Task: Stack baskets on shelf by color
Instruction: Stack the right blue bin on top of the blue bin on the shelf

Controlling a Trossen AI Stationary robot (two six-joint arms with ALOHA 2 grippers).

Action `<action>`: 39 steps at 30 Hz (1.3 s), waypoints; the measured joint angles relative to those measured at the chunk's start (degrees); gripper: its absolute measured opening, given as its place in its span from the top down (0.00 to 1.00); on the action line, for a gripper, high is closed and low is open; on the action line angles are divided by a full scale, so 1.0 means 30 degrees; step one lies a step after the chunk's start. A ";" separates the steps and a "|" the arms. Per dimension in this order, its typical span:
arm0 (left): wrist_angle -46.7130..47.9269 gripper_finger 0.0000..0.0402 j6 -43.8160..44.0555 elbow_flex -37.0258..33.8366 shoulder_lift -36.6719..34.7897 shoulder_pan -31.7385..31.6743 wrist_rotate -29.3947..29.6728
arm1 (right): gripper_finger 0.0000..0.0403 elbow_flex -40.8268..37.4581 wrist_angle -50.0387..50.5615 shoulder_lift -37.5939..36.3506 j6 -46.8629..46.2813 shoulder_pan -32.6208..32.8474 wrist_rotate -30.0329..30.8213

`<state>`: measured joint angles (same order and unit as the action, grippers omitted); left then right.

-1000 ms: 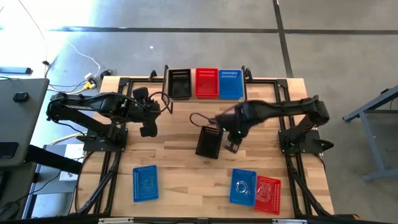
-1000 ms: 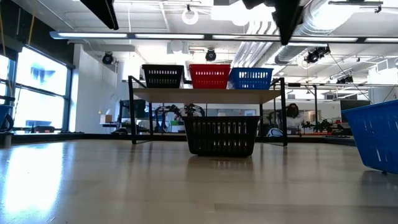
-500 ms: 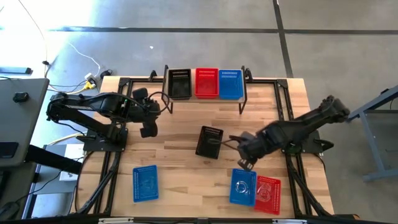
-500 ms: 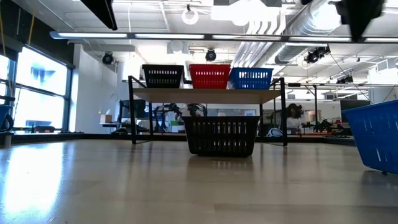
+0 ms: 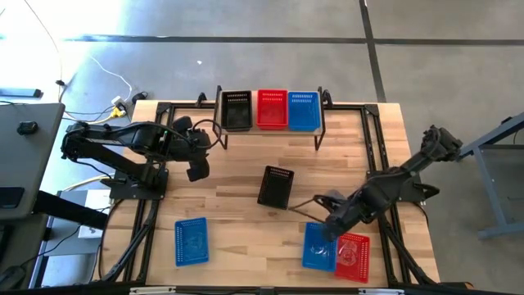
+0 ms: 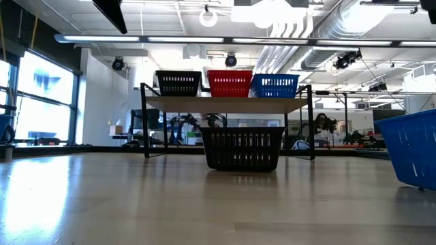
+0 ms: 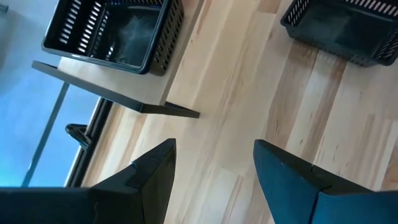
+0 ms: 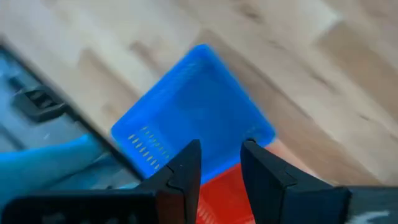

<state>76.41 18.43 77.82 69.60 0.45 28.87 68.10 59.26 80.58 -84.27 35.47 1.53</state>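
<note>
On the shelf at the table's far edge stand a black basket, a red basket and a blue basket, side by side. Another black basket rests on the table's middle. Near the front lie a blue basket on the left, and on the right a blue basket beside a red basket. My right gripper hovers open above the right blue basket, touching nothing. My left gripper hangs open at the left, short of the shelf.
The shelf's black legs stand on the table behind the middle black basket. Bare wood lies between the baskets. Black frame rails run along the table's left and right sides.
My right gripper has swung from beside the middle black basket toward the table's near right corner, sinking and rolling, and now stands over the right blue basket. The black basket has stayed where it was.
</note>
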 joint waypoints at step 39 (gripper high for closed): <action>-0.0010 0.49 0.1371 0.0007 0.0007 -0.0007 -0.0963 | 0.64 0.0007 -0.8102 0.5588 1.0013 0.4202 0.0049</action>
<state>76.38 22.55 77.84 69.63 0.43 25.98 68.12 34.96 97.34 -54.23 48.07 1.68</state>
